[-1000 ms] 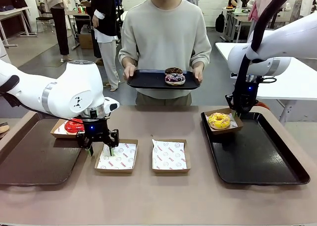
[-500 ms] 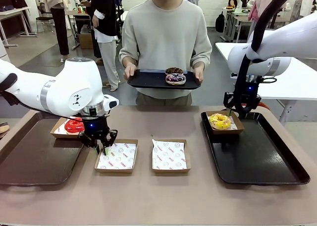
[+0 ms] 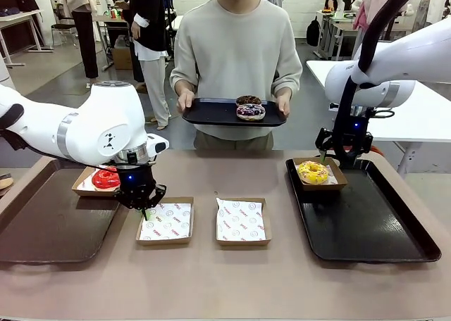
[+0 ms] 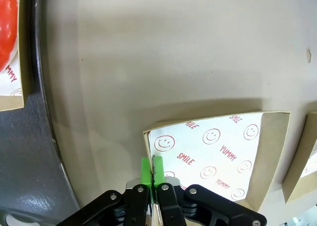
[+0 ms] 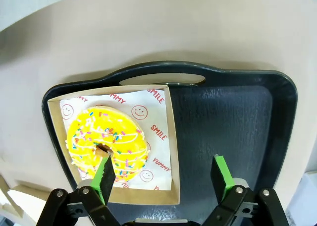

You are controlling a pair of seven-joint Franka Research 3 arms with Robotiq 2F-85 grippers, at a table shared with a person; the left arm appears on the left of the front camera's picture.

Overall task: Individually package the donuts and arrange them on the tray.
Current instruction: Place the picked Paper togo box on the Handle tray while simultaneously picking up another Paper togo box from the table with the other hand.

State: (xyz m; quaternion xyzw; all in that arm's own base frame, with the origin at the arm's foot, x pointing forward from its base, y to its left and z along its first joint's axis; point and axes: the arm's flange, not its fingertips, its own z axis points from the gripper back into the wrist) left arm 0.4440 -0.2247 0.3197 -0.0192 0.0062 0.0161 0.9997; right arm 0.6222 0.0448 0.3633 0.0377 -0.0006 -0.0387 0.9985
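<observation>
My left gripper [image 3: 144, 208] is shut on the left wall of an empty paper-lined cardboard box [image 3: 166, 222]; in the left wrist view its green pads [image 4: 146, 170] pinch that box [image 4: 218, 151] at its edge. The red donut [image 3: 105, 178] lies in a box on the brown tray [image 3: 49, 229]. The yellow donut [image 3: 311, 171] sits in its box at the far left corner of the black tray [image 3: 366, 226]. My right gripper [image 3: 338, 154] hangs open just above and behind it, with the yellow donut [image 5: 108, 144] below its left finger. The chocolate donut [image 3: 247, 100] and purple donut [image 3: 250, 112] lie on a tray held by the person.
A second empty lined box [image 3: 242, 221] lies at the table's middle, right of the one I hold. The person stands at the far edge holding a small black tray [image 3: 204, 115] in both hands. Most of the black tray [image 5: 228, 122] is bare.
My left gripper has shut on the empty box's wall, having stood open at it before. My right gripper has let the yellow donut's box settle flat and has opened wider.
</observation>
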